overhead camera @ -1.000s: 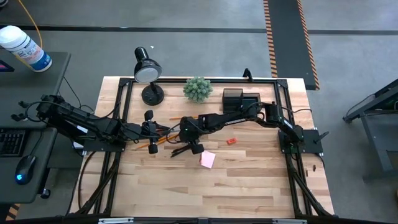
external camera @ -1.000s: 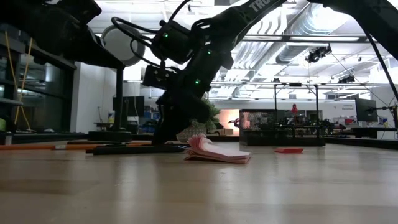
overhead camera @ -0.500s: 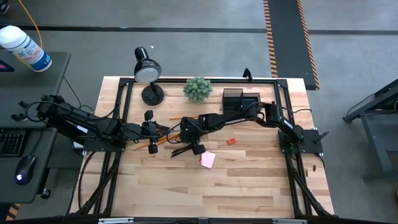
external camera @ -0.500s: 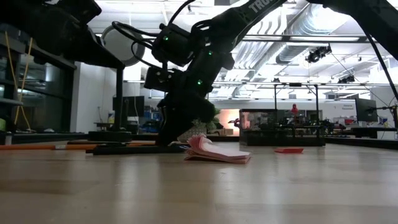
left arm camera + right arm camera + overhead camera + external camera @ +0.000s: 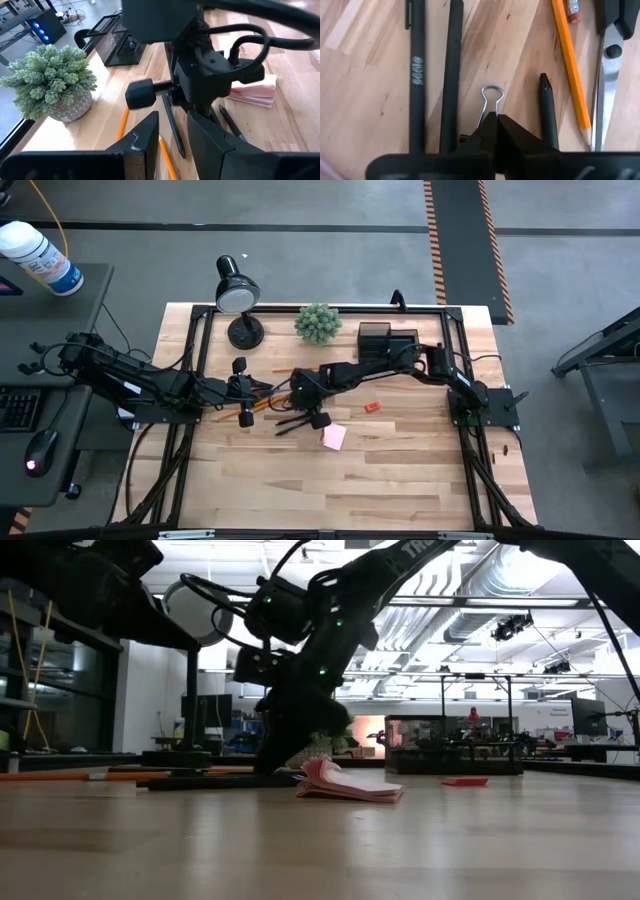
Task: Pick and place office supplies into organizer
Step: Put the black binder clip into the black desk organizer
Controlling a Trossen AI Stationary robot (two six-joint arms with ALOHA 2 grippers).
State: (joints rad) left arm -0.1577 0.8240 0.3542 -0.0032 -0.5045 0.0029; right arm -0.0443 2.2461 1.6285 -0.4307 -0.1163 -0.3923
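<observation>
My right gripper point(image 5: 495, 131) has just closed; its fingers now pinch the small black binder clip with silver wire loops point(image 5: 489, 107) lying among the black pens point(image 5: 451, 70) mid-tabletop, where a second ago they stood apart. That means lifting toward the black mesh organizer point(image 5: 385, 340) at the far edge. My left gripper point(image 5: 172, 142) waits half-open nearby, unchanged.

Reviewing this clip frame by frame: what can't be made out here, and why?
- Binder clip: right wrist view shows only its wire handle; the right gripper, shut on it, hides the body.
- Organizer: the high view is too small to show its compartments; partly hidden behind the right arm in the left wrist view.
- Left gripper: its fingers fill the near edge, hiding the table beneath.
- Scissors: cut off at the edge.
</observation>
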